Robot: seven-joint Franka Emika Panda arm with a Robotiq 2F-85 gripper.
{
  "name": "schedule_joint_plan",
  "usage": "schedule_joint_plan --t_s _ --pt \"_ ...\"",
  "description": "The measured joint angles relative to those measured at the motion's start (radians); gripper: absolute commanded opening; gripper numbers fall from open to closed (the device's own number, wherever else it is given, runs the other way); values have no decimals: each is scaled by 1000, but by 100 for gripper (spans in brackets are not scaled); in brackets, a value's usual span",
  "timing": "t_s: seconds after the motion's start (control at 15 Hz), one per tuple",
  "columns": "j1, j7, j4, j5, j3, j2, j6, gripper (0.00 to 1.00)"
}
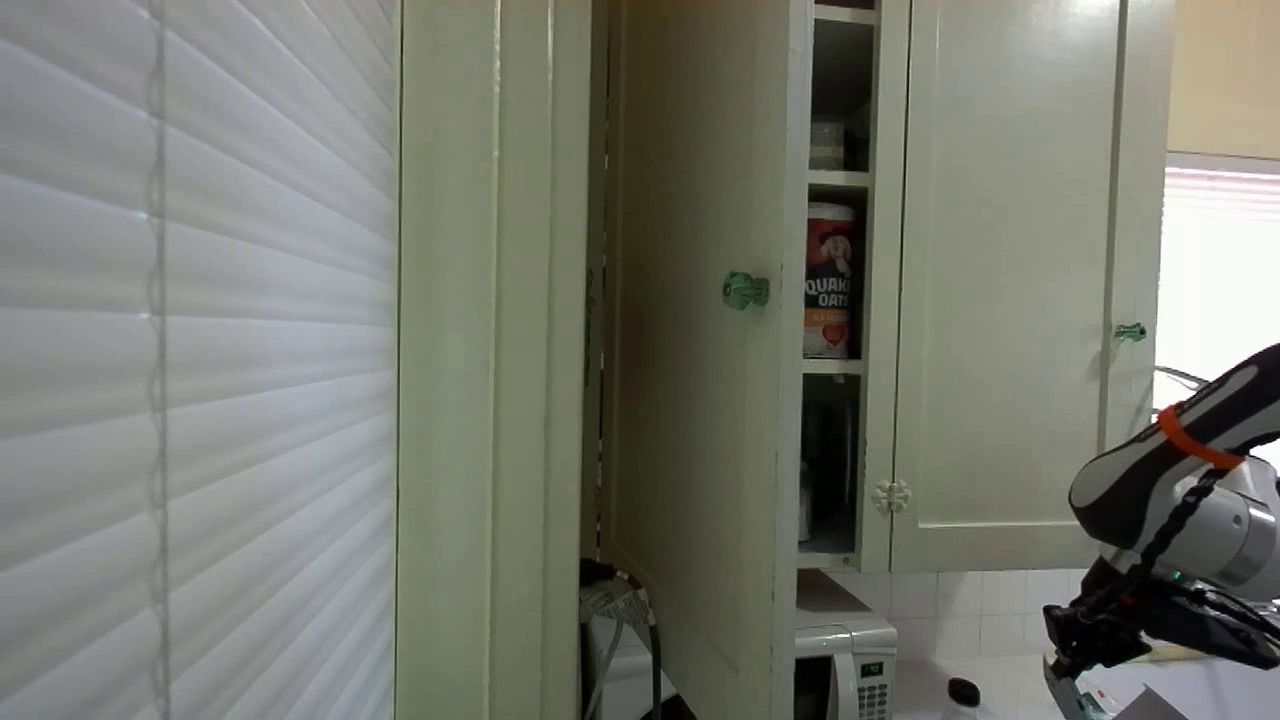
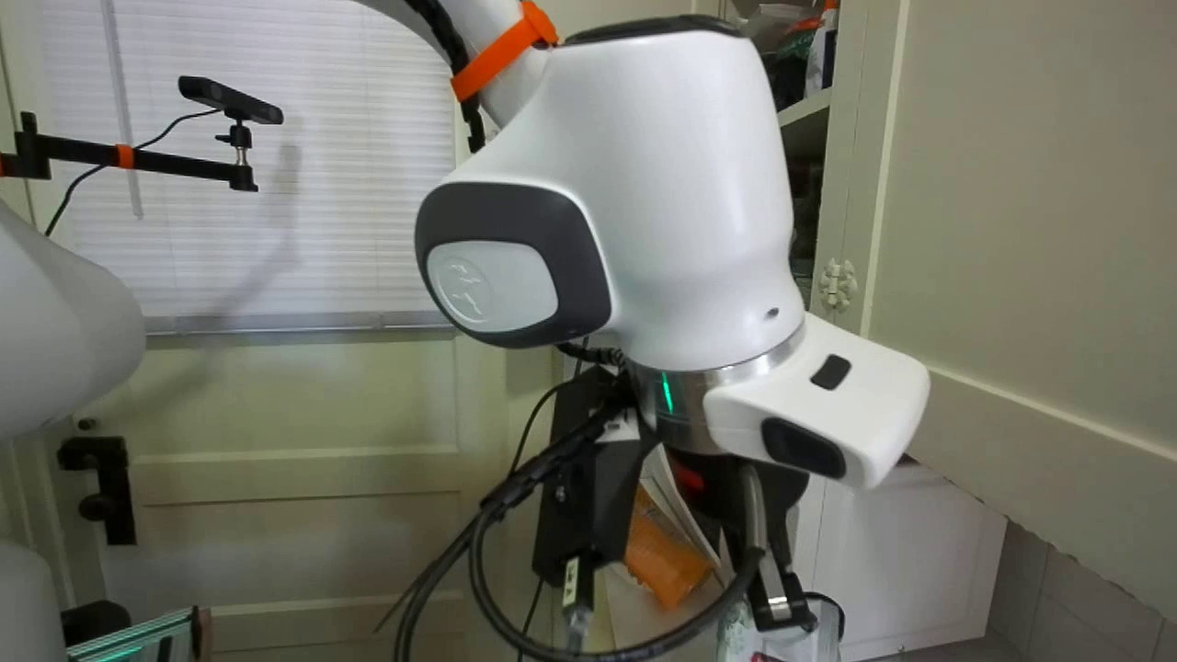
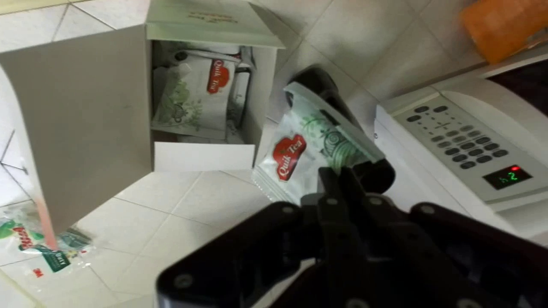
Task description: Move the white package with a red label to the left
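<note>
- Clenching the white Quik Tea sachet (image 3: 314,141) by one edge, the gripper (image 3: 338,174) has its jaws pressed together; the red label (image 3: 289,157) faces the wrist camera.
- Grasping looks done, in my judgement; carrying it left, setting it down and letting go seem to remain. The pictures do not settle whose left is meant.
- In the wrist view the Quik Tea sachet shows outside the tea box (image 3: 262,94), between it and the microwave (image 3: 462,141). Whether it touches the tiled surface (image 3: 141,231) or the tea box, I cannot tell.
- The tea box is open, flaps spread. Inside are more tea packets (image 3: 192,98), one uppermost with the same red Quik Tea mark, others tucked around it; the count is hidden.
- A dark object (image 3: 319,79) is mostly covered by the held sachet and cannot be identified.
- Beside the tea box's wide flap lies a clear 3M packet (image 3: 55,259), its contents unclear.
- In an exterior view, a Quaker Oats canister (image 1: 828,285) stands upright inside the open cupboard (image 1: 882,300), its contents out of sight.
</note>
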Motion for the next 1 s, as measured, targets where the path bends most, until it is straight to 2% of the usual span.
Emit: schedule_joint_plan --t_s 0.33,0.67,1.0 --pt "99 -55 -1 64 9 -10 -16 1" --pt "187 -91 -1 99 42 36 -8 1" --pt "250 -121 13 139 80 167 117 1"
